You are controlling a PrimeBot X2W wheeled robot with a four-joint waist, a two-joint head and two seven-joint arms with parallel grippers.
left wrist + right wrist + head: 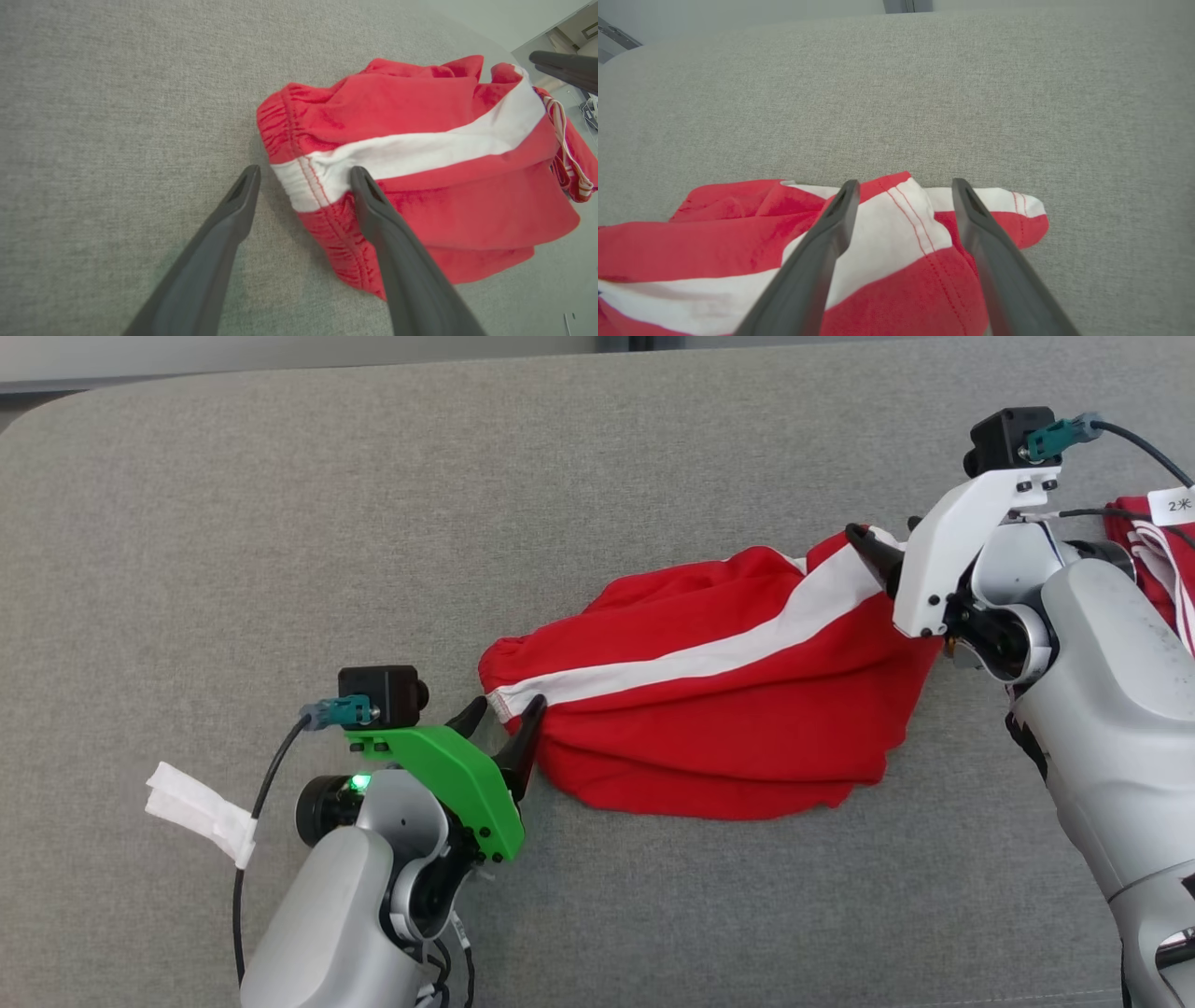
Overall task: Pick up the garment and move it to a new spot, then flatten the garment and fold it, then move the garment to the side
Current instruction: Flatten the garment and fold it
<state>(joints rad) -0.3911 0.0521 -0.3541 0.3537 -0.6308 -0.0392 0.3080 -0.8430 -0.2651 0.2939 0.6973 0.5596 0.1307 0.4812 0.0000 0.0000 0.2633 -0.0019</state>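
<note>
1. Garment (pixel 709 709) lies bunched on the grey surface (pixel 280 523) between my two arms, its white stripe running end to end.
2. Left tool (pixel 304 172) is spread wide and grips nothing. Its fingers straddle the elastic waistband where the stripe ends, placed, I judge, to pinch that end.
3. Right tool (pixel 906 184) is equally wide and empty, over the hem corner at the opposite end. Holds at both ends would let me lift and stretch the cloth.
4. I cannot tell whether any fingertip touches fabric. In the head view my white mount hides most of the right tool.
5. A second red cloth (pixel 1144 546) sits at the far right, cut off behind my forearm.
</note>
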